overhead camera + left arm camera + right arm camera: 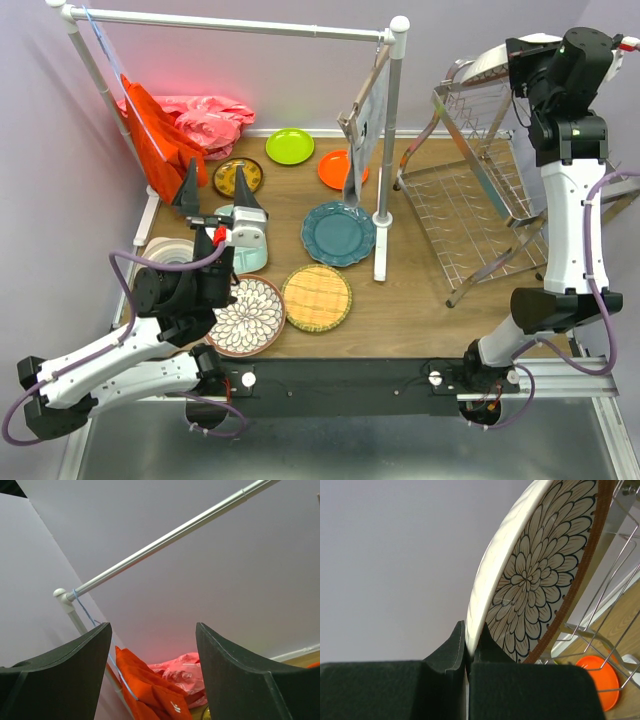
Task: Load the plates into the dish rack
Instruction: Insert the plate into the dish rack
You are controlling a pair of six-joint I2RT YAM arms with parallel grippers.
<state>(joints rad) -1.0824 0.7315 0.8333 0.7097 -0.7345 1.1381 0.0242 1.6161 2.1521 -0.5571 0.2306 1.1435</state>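
At the top of the dish rack (470,200), we are seeing our right gripper (466,645) pinching the rim of a floral plate (535,580) between closed jaws, holding it on edge. Our left gripper (152,627) is hovering with jaws wide open and empty, while a second floral plate (248,315) and a teal plate (338,233) are lying on the table (420,300).

Floral plate (535,575) rim cut off at top edge.
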